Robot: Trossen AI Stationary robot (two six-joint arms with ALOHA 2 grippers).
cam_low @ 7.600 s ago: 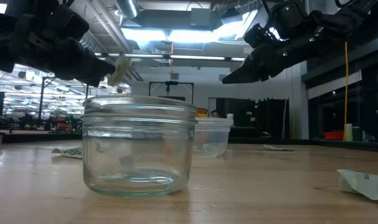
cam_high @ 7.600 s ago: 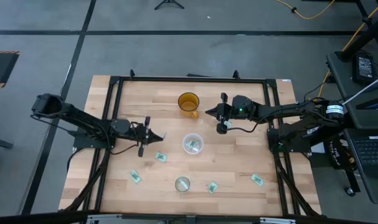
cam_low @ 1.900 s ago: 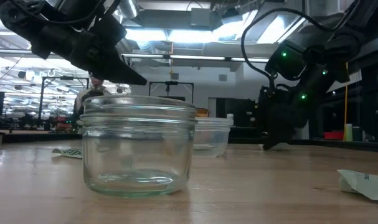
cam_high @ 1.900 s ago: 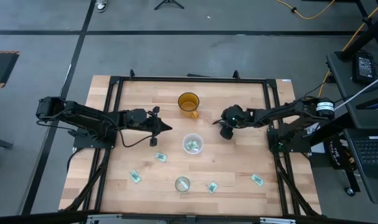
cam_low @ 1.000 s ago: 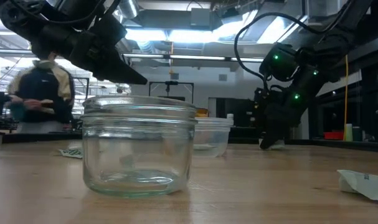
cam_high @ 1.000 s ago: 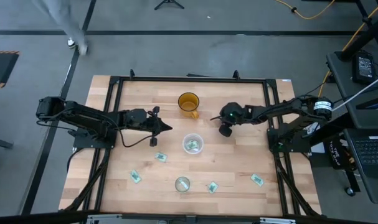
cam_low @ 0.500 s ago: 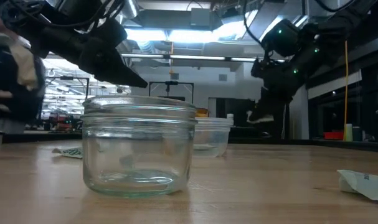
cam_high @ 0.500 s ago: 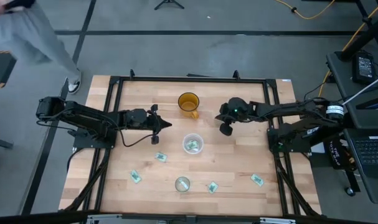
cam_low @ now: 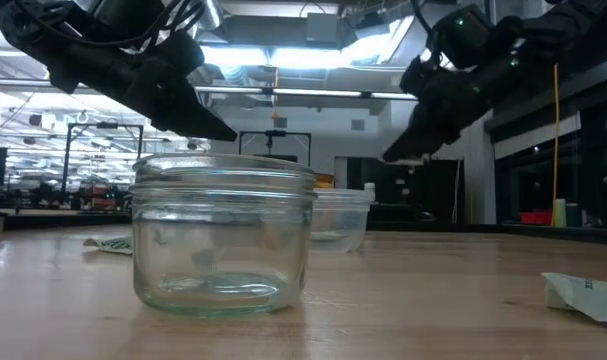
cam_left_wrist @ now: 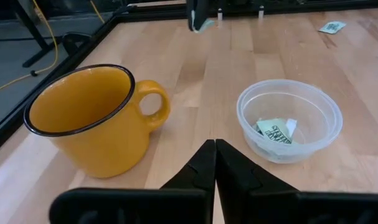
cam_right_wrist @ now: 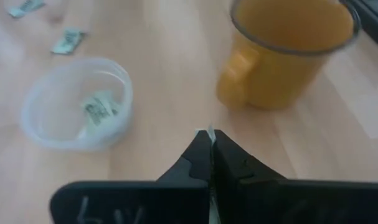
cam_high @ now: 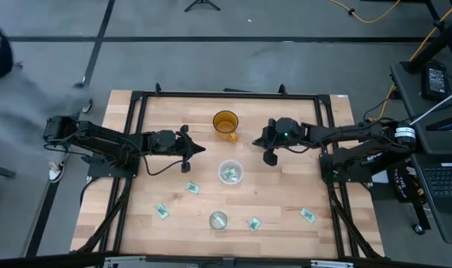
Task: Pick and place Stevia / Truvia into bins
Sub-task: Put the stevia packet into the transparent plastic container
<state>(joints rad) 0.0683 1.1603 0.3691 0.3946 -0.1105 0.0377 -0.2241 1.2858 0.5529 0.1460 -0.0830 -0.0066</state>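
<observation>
My right gripper (cam_high: pixel 257 140) hangs above the table between the orange mug (cam_high: pixel 226 123) and the wider clear bin (cam_high: pixel 230 172), shut on a green and white sachet (cam_right_wrist: pixel 205 132). That bin holds a sachet (cam_left_wrist: pixel 277 132). The small glass jar bin (cam_high: pixel 218 220) stands near the front edge. Several more sachets lie flat on the wood (cam_high: pixel 192 188) (cam_high: pixel 161 212) (cam_high: pixel 254 223). My left gripper (cam_high: pixel 202 151) hovers left of the mug, shut and holding nothing. My right gripper pinches the sachet between its two fingertips; only a thin white and green sliver (cam_right_wrist: pixel 205 132) shows above them. The fingers slant down from the table's right side. The sachet is lifted clear of the table (cam_low: pixel 411 160).
The orange mug (cam_left_wrist: pixel 92 118) stands just far of the wider bin (cam_left_wrist: pixel 288 118). A black frame (cam_high: pixel 136 100) rims the table. A sachet (cam_high: pixel 307 215) lies near the front right. Bare wood lies between the wider bin and the jar (cam_low: pixel 223 235).
My right gripper has risen from the tabletop with the sachet between its fingers and has tipped from pointing steeply down to a shallower slant. A person has walked past beyond the table's left far corner.
</observation>
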